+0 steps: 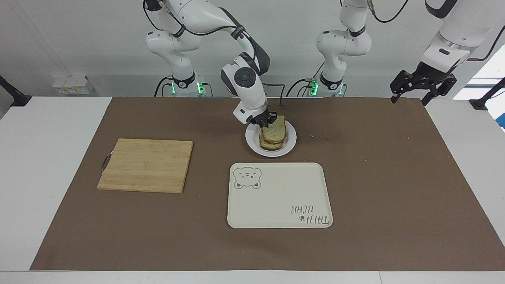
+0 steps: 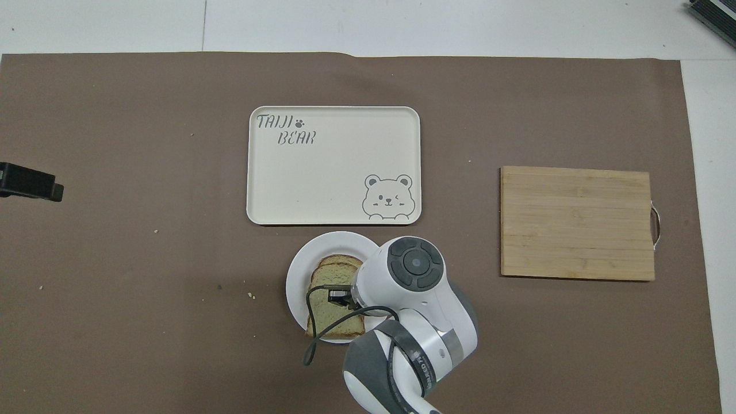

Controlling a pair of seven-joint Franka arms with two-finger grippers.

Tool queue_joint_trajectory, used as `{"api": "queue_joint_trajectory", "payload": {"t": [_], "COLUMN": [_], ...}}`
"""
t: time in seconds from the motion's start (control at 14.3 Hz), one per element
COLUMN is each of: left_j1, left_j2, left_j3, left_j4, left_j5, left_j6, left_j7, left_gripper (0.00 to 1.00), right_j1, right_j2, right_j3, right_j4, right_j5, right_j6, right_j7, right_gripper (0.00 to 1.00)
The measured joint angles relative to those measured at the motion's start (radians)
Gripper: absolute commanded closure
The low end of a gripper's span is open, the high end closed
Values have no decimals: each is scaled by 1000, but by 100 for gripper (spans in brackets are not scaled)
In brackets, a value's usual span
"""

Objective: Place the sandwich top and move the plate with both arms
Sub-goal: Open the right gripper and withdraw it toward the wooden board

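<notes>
With one plate [image 1: 291, 139] bearing sandwich top [image 1: 277, 127]: two grippers.

A white surface [image 1: 47, 157] fills the scene, most of it covered by a brown mat [image 1: 394, 177] that runs nearly from end to end; its edge farthest from the robots shows a slight kink in the overhead view. A plain pale wall [image 1: 79, 39] stands at the robots' end, evenly lit. A small white box [image 1: 73, 84] sits at the foot of the wall, toward the right arm's end. Black clamp brackets [image 1: 12, 94] grip the surface edge at both ends. Bright daylight shows at a window [image 1: 487, 77] toward the left arm's end.
</notes>
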Motion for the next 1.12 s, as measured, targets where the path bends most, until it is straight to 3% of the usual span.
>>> {"api": "queue_joint_trajectory", "payload": {"t": [0.56, 0.84, 1.12], "left_j1": [0, 0, 0], "left_j2": [0, 0, 0], "left_j3": [0, 0, 0], "left_j4": [0, 0, 0], "left_j5": [0, 0, 0], "left_j6": [0, 0, 0], "left_j7": [0, 0, 0], "left_gripper": [0, 0, 0], "right_j1": [-97, -135, -157], "right_j2": [-130, -144, -147], "right_j3": [-6, -9, -15], "right_j4": [75, 171, 264], "right_j5": [-124, -238, -266], "right_j6": [-88, -190, -256], "right_j7": [-2, -2, -2], "right_gripper": [0, 0, 0]}}
